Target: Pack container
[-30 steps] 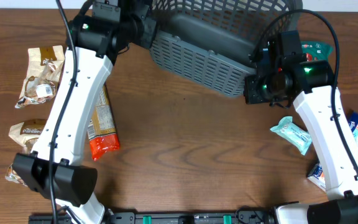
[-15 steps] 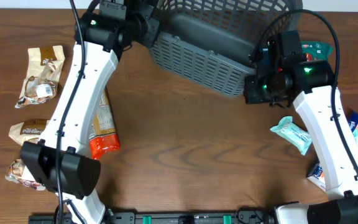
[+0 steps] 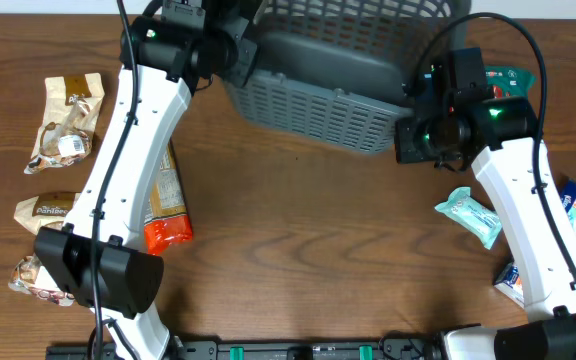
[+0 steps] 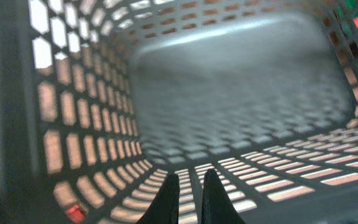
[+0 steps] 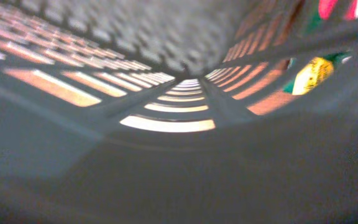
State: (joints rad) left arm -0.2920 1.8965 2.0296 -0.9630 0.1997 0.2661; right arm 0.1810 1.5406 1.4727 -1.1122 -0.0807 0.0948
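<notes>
Basket [image 3: 333, 95] at 12 o'clock held above table [image 3: 298, 250] by both grippers, long axis roughly 10-to-4.
Left end effector [image 3: 236, 48] at basket's 10 o'clock end, reaching inside. Fingers [image 4: 168, 199] nearly together with slim gap, probably nipping wall slat; contact below frame.
Right end effector [image 3: 411, 128] against basket's 4 o'clock corner. Cannot tell its opening: wrist view all blurred rim.
Both arms equally near basket.
Snack packets [image 3: 63, 125] at 9 o'clock, more packets [image 3: 471, 215] at 4 o'clock, all outside basket.
Judgement: basket being positioned, packing not begun.
</notes>
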